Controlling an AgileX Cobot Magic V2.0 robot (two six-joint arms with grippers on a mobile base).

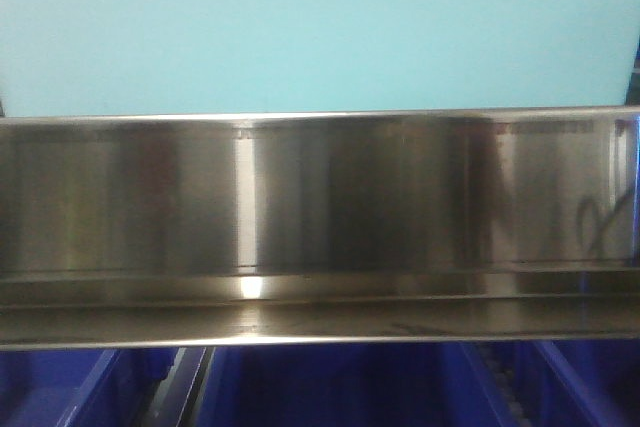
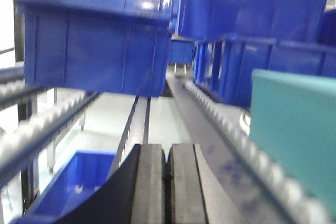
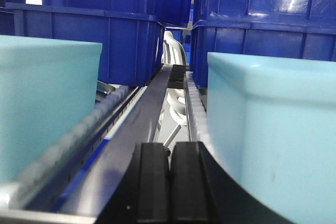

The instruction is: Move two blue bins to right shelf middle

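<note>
Filling the top of the front view: a pale blue bin, just its flat wall, sitting right above the steel rail of the shelf. Can't tell from here whether that's one bin or two.
Under the steel rail: dark blue bins, only their tops showing.
Right wrist view: the left-hand pale bin and right-hand pale bin stand either side of a roller track, apart from each other. More dark blue bins are stacked farther back along the track.
Right tool: black pads pressed together, as narrow as it gets, nothing in them. It sits low over the track, between the two pale bins.
Left wrist view: a pale blue bin on rollers at the right edge. Dark blue ones hang above and behind, plus another lower down on the left.
Left tool: same deal, pads closed against each other and gripping nothing, off to the left of that pale bin.
</note>
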